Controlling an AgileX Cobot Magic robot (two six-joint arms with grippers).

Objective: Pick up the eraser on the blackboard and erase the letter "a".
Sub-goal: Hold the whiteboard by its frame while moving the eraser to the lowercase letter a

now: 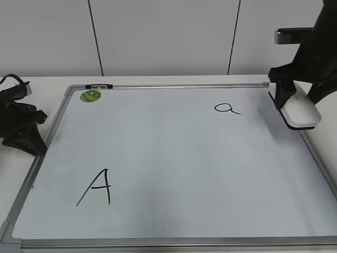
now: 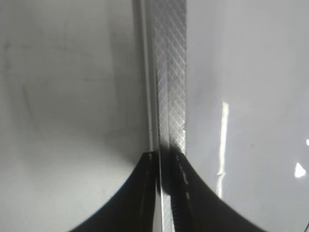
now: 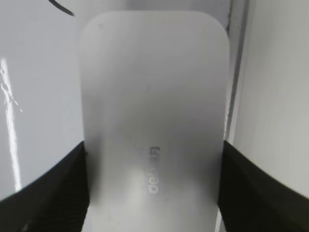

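Jaws of the right gripper (image 3: 153, 188) are clamped on the eraser (image 3: 154, 121), one dark finger pressed to each long side, so its long axis runs straight out ahead of the wrist. At the near left of the whiteboard (image 1: 174, 241) sits the big capital "A" (image 1: 97, 188), which is not the target. Further back on the right, the eraser (image 1: 301, 113) is at the board's right edge, and whether it rests on the board or hangs just above it I cannot tell. The letter "a" (image 1: 227, 108) lies to its left, near but apart, so I judge the coming move to be a sideways sweep leftward. The right arm is plainly the nearer one; the left gripper (image 1: 21, 129) holds the board's left edge.

Its wrist camera shows its jaws shut over the board's metal frame (image 2: 171, 72). The right wrist view shows grey lettering on the eraser; the exterior view shows the distance to the "a".
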